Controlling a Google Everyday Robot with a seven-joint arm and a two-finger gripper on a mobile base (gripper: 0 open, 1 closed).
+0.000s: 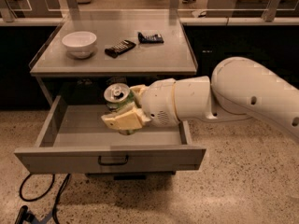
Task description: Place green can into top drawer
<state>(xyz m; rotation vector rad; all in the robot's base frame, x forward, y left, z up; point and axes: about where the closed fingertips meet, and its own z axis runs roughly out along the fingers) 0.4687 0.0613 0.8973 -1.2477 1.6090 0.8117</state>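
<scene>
The green can (117, 97) with its silver top and pull tab is held upright in my gripper (125, 111), whose cream fingers (122, 120) are shut on it. The can hangs above the middle of the open top drawer (70, 134), a wide shallow grey drawer pulled out under the table, with a small dark handle (113, 161) on its front panel. My white arm (224, 97) reaches in from the right across the drawer's right side. The can's lower part is hidden by the fingers.
On the grey tabletop (154, 55) stand a white bowl (79, 43) at the left and two dark flat packets (120, 48) (150, 37). Black cables (37, 195) lie on the speckled floor below the drawer's left front.
</scene>
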